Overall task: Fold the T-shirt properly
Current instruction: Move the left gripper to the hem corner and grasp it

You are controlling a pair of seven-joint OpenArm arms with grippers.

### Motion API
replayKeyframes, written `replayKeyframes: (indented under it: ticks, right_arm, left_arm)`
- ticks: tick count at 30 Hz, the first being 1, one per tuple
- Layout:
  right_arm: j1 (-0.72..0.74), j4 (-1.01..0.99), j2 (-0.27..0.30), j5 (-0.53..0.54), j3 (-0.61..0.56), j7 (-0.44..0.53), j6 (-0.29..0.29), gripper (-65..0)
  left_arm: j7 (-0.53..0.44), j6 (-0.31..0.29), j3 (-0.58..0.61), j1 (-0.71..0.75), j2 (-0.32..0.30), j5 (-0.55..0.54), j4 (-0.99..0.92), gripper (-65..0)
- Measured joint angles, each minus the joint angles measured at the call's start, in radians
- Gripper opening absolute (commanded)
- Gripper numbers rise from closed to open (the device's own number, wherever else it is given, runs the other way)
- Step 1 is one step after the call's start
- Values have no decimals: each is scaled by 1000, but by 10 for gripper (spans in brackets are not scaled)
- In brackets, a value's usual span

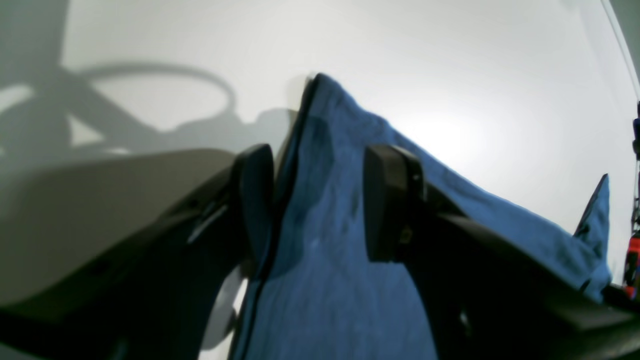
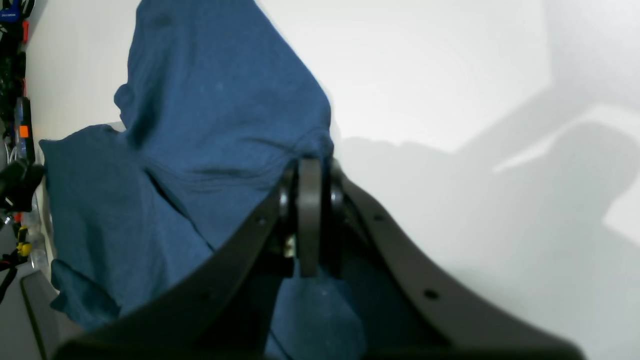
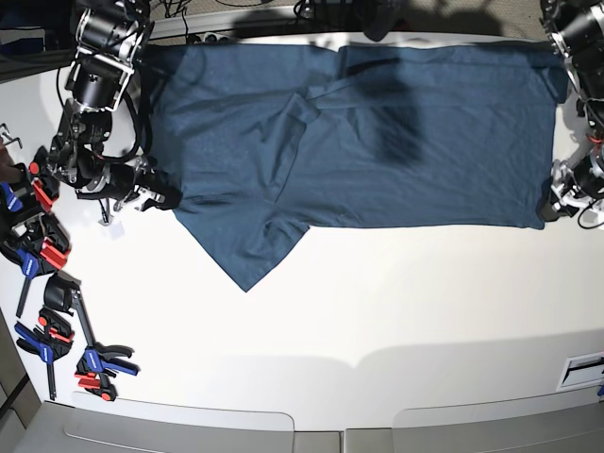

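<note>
Right end effector [image 2: 310, 220] clenched on T-shirt [image 3: 377, 132] edge, left end effector [image 1: 320, 200] released astride it (limp, light cloth; pinch hems).

The top of the shirt [image 3: 396, 132] runs off the far side of the table [image 3: 377, 302], so its top edge is hard to see in the base view. The left arm [image 3: 576, 184] is cut off by the right edge there, and its jaws are too small to make out. The right gripper [image 2: 310, 165] hides the bit of shirt it pinches. The clamps [image 3: 42, 255] at the left are partly cut off. In the left wrist view the near cloth is blurry, and the dark jaws hide part of it.
</note>
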Motion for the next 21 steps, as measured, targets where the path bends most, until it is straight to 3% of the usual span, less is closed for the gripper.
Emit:
replayKeyframes:
  ticks: [7, 21]
  right_arm:
    - [0, 0, 0, 0, 0, 0, 0, -650]
    - [0, 0, 0, 0, 0, 0, 0, -650]
  left_arm:
    - [-32, 0, 7, -16, 37, 68, 0, -383]
    - [-100, -3, 203, -24, 32, 83, 2, -385]
